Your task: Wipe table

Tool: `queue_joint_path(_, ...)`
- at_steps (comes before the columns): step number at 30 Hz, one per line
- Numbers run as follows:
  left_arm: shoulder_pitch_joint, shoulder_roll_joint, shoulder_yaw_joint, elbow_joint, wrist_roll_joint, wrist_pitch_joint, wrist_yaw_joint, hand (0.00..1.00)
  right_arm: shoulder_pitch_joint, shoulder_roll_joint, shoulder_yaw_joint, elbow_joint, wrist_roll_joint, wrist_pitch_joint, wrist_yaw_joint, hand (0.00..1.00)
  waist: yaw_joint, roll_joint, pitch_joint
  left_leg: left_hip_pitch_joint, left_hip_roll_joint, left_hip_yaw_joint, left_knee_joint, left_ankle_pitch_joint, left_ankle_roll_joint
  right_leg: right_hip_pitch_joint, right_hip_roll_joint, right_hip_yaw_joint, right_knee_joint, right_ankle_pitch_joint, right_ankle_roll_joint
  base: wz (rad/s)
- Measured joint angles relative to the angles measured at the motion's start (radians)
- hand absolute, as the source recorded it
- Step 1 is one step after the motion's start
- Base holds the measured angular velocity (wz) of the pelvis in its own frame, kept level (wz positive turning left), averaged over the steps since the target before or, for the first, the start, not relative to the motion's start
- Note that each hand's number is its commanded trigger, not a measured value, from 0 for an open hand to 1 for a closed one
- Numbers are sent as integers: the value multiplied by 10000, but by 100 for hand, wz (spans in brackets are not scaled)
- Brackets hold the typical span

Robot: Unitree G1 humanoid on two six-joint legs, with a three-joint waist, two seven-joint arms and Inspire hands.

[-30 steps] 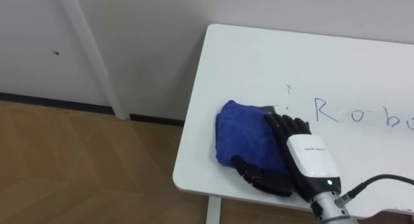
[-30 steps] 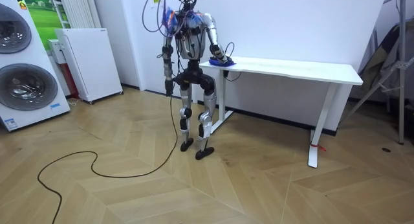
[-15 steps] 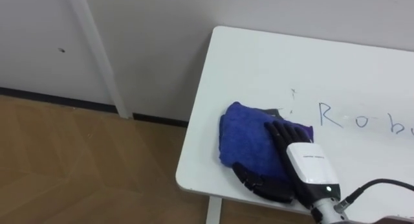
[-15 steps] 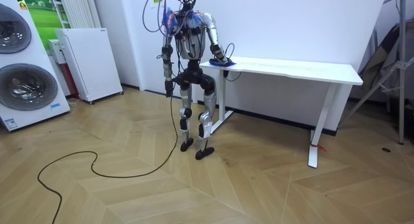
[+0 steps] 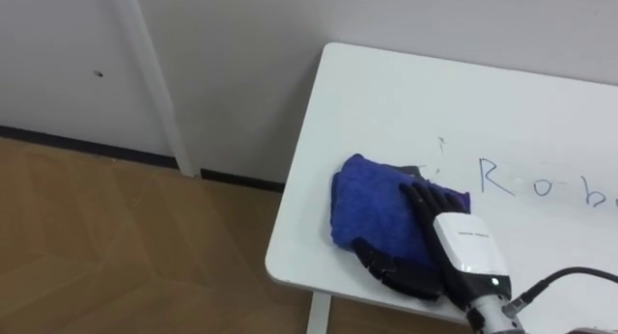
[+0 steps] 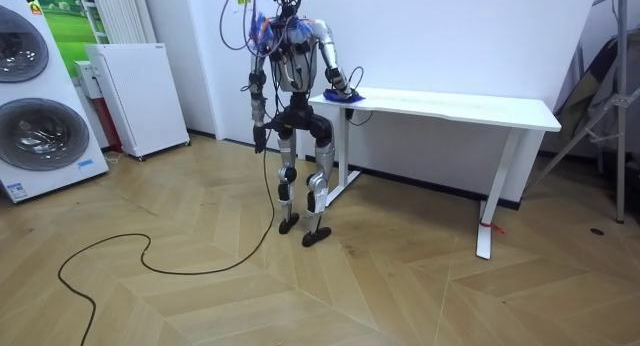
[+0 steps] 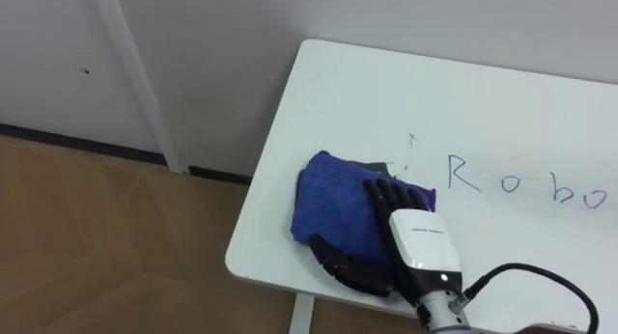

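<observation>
Well, my right hand [image 5: 462, 245] lies flat on the blue cloth [image 5: 372, 204]. The cloth lies on the white counter [image 5: 435, 93], close to its near left corner. My fingers [image 5: 425, 199] are stretched out straight on top of the cloth and press on it. They are not curled round it. My thumb [image 5: 386, 269] sticks out to the side, along the cloth's near edge. To the right of the cloth there are blue letters [image 5: 541, 184] written on the counter, and the cloth stops just short of the first one.

Not much is different from a second ago. The cloth sits at the same corner, and my hand rests on it in the same way. The whole picture has slid a little, but that is my head moving, not the cloth.

In the room view I stand at the end of the counter, on the room view's left, just where I stood before. My left hand [image 6: 259, 138] hangs down by my side.
</observation>
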State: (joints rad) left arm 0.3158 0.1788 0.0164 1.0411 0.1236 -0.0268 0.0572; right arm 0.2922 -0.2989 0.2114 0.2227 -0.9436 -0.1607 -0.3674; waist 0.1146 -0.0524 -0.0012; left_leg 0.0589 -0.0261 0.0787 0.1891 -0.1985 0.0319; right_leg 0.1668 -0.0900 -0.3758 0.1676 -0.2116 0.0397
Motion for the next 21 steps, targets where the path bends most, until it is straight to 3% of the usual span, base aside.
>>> queue_joint_path(21,86,-2,15,-194,22,51,-44,0,-774,-46,-96,-3,-230,94,115,0,0,-34,67,-50,-21,-50,-14,-1,3,-46,-28,-149,0,-1,2,1)
